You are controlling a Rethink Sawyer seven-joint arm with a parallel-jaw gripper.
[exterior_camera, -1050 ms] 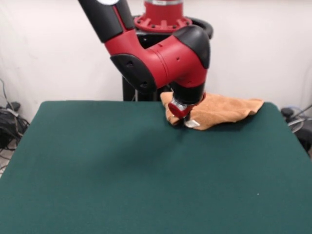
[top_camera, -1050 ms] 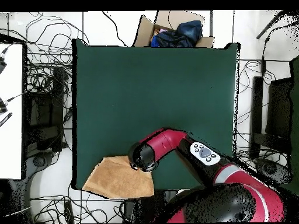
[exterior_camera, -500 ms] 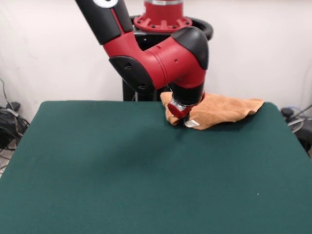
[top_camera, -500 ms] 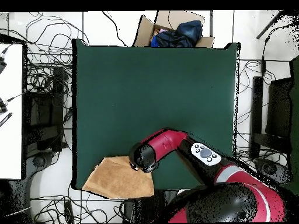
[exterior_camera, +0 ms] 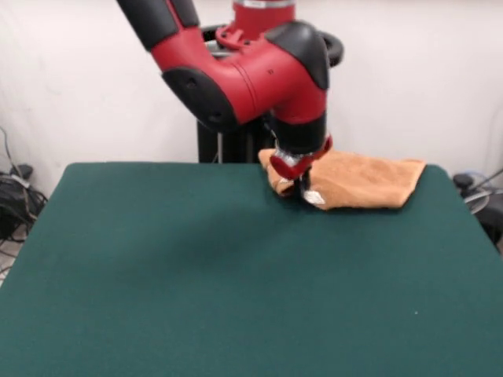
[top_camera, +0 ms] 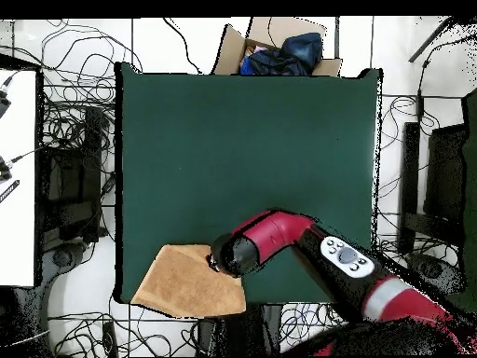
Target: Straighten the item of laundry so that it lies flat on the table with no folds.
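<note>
The item of laundry [exterior_camera: 357, 179] is an orange-tan towel bunched at the table's far right corner, with its white tag [exterior_camera: 314, 198] at the near edge. From overhead, the laundry [top_camera: 184, 284] lies near the bottom left corner of the green table [top_camera: 252, 140] and reaches past the bottom edge. My gripper [exterior_camera: 301, 188] points down at the towel's left end and is shut on the cloth there. Seen from above, the gripper [top_camera: 217, 262] sits at the towel's upper right corner, mostly hidden under the red wrist.
A cardboard box [top_camera: 278, 51] holding dark blue cloth stands just beyond the table's top edge in the overhead view. Cables [top_camera: 70, 121] cover the floor around the table. A white surface [top_camera: 17, 177] runs along the left.
The arm has risen and swung slightly, drawing the gripped towel end with it. The towel's right part now lies flatter.
</note>
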